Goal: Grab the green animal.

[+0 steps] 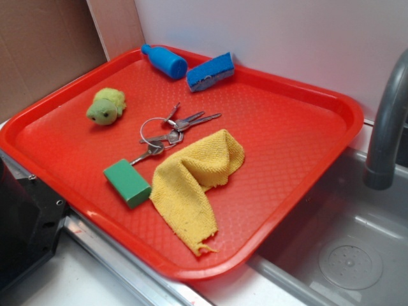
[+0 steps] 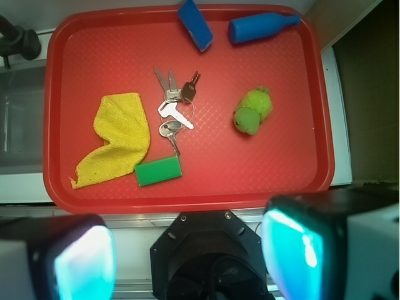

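Observation:
The green animal (image 1: 106, 106) is a small fuzzy yellow-green plush with a darker head. It lies on the red tray (image 1: 299, 127) near its far left side. In the wrist view it (image 2: 252, 111) lies right of the tray's middle. My gripper (image 2: 194, 256) is open and empty. Its two cyan-padded fingertips (image 2: 84, 262) stand wide apart at the bottom of the wrist view, high above the near edge of the tray (image 2: 187, 201) and well away from the plush. The gripper does not show in the exterior view.
On the tray lie a hard green block (image 1: 127, 182), a yellow cloth (image 1: 194, 178), a bunch of keys (image 1: 169, 131), a blue bottle (image 1: 164, 61) and a blue sponge (image 1: 210, 71). A sink (image 1: 347, 255) with a grey faucet (image 1: 389, 121) lies right. The robot's black base (image 1: 25, 217) stands lower left.

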Controlling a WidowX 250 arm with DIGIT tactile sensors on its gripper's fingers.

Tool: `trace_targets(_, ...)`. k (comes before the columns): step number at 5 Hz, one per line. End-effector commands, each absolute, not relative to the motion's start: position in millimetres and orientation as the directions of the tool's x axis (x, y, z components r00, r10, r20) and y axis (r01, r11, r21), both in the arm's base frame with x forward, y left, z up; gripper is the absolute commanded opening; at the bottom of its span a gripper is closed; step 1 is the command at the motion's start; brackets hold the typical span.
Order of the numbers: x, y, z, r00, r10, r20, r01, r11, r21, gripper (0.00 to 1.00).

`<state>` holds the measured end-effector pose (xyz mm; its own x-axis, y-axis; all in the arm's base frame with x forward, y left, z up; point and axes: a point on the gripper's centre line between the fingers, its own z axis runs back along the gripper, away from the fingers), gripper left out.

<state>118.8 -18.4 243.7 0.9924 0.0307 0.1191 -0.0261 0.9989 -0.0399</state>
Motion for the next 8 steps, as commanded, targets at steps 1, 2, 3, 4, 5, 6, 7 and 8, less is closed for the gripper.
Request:
trace_targets(1,119,-18,244,0.992,0.031,0.119,-0.026,0.999,-0.04,1.0)
trace_targets(2,167,32,194,0.959,0.271,0.086,-0.269,0.963,-0.026,1.0)
trace_targets(3,195,58,170,0.916,0.381,0.123,-0.381,0.924,-0.025,1.0)
trace_targets(4,208,80,147,0.841,0.515,0.166,-0.516,0.856,-0.042,1.0)
trace_targets(5,208,92,126,0.748,0.638,0.184,-0.638,0.767,-0.063,1.0)
trace_targets(6,201,102,104,0.644,0.747,0.162,-0.756,0.655,-0.017,1.0)
trace_targets(7,207,108,85,0.668,0.729,0.147,-0.736,0.677,-0.017,1.0)
trace_targets(8,211,106,61,0.704,0.7,0.12,-0.702,0.711,-0.037,1.0)
